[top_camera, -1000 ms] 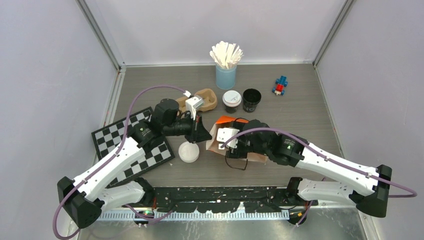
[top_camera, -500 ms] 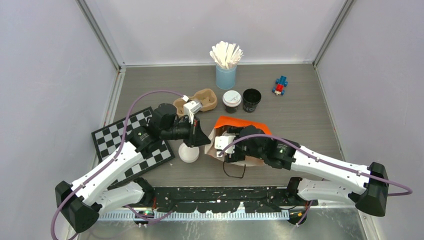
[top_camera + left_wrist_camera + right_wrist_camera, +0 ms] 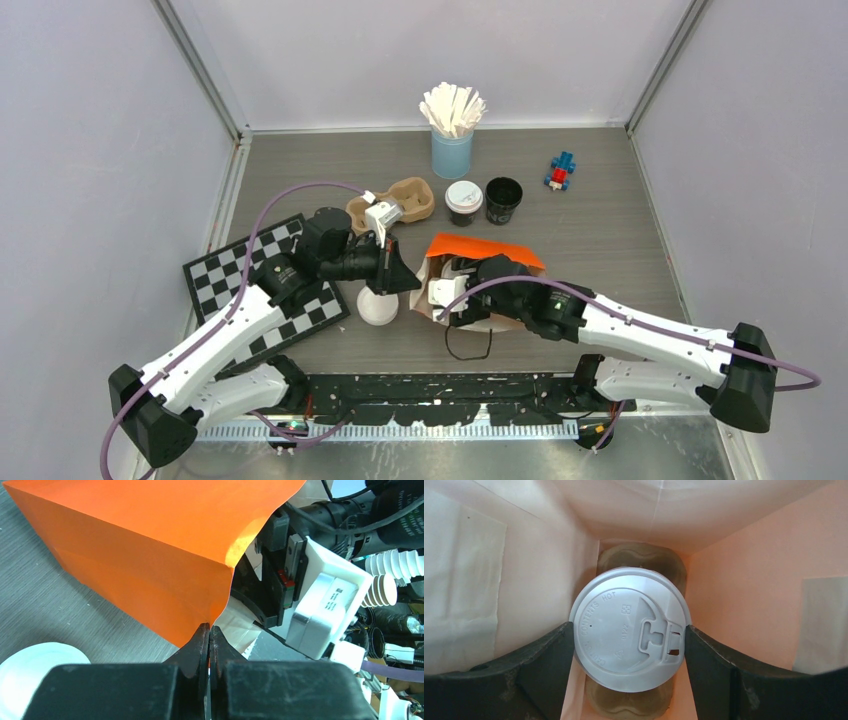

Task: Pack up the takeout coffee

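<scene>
An orange paper bag (image 3: 486,249) stands open in the middle of the table. My left gripper (image 3: 407,279) is shut on the bag's left rim (image 3: 220,587), its jaws pressed together on the paper. My right gripper (image 3: 629,632) reaches down into the bag and grips a takeout coffee with a white sip lid (image 3: 628,628), held just above a brown cardboard carrier (image 3: 640,559) at the bag's bottom. A second lidded coffee (image 3: 464,201) and a black cup without a lid (image 3: 503,199) stand behind the bag.
A loose white lid (image 3: 378,304) lies by the left gripper. A second cardboard carrier (image 3: 412,196), a light-blue cup of stirrers (image 3: 452,150) and a blue toy (image 3: 561,172) sit at the back. A chessboard (image 3: 222,270) lies at the left.
My right gripper has gone further down into the bag with the cup. The bag's orange side has stood up and spread wider. My left gripper shifted slightly, still pinching the rim.
</scene>
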Robot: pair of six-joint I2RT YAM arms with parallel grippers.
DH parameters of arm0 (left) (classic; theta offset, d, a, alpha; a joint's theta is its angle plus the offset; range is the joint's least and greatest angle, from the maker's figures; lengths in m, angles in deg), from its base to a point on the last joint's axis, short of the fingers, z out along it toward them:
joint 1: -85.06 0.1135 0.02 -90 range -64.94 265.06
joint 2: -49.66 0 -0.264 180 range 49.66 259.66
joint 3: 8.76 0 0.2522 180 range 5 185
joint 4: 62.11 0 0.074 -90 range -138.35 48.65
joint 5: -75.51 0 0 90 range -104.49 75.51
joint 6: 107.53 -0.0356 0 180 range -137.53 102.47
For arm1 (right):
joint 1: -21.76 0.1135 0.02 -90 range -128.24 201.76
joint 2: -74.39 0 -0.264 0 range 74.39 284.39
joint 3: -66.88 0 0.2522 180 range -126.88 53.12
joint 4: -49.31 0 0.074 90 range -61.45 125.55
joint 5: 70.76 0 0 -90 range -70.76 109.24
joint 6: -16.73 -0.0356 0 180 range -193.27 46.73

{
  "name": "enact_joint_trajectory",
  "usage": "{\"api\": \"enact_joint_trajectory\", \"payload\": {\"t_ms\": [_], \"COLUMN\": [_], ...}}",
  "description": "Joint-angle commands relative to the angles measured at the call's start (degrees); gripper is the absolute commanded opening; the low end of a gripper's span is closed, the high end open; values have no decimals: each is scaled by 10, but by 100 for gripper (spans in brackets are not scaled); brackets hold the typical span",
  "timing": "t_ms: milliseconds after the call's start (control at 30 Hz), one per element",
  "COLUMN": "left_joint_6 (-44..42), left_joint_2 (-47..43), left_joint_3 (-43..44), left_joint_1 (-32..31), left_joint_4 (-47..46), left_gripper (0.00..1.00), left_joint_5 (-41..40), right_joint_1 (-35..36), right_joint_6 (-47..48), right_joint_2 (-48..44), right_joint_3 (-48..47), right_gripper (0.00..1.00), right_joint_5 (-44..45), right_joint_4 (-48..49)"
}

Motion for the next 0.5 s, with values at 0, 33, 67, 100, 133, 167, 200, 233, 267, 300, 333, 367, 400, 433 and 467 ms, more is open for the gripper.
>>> {"api": "enact_joint_trajectory", "payload": {"t_ms": [0,33,67,100,133,167,200,233,267,300,333,367,400,433,467], "left_joint_6": [6,6,6,6,6,6,5,4,4,4,4,4,4,5,4], "left_joint_2": [-7,-7,-8,-8,-9,-11,-12,-13,-14,-15,-15,-16,-16,-15,-14], "left_joint_3": [9,6,4,3,1,-1,-2,-2,-1,0,2,3,5,6,7], "left_joint_1": [-3,-3,-3,-3,-3,-3,-3,-3,-3,-3,-3,-3,-3,-3,-3], "left_joint_4": [-28,-28,-29,-29,-29,-31,-30,-29,-29,-28,-26,-26,-25,-24,-24], "left_gripper": [0,0,0,0,0,0,0,0,0,0,0,0,0,0,0], "left_joint_5": [32,35,38,42,44,44,44,43,40,37,34,33,29,28,27], "right_joint_1": [1,1,1,0,-1,-1,0,0,-1,0,-1,-1,-1,0,0], "right_joint_6": [25,27,29,32,33,34,35,35,36,38,38,40,45,48,50], "right_joint_2": [15,18,21,26,32,37,42,44,45,46,47,49,49,47,44], "right_joint_3": [-11,-16,-20,-27,-29,-32,-32,-31,-30,-30,-32,-37,-41,-45,-47], "right_gripper": [77,77,77,77,77,77,77,77,77,77,77,77,77,77,77], "right_joint_5": [-13,-18,-23,-29,-35,-39,-42,-43,-40,-38,-37,-35,-38,-40,-41], "right_joint_4": [21,22,21,15,12,9,9,14,23,29,31,29,22,17,13]}}
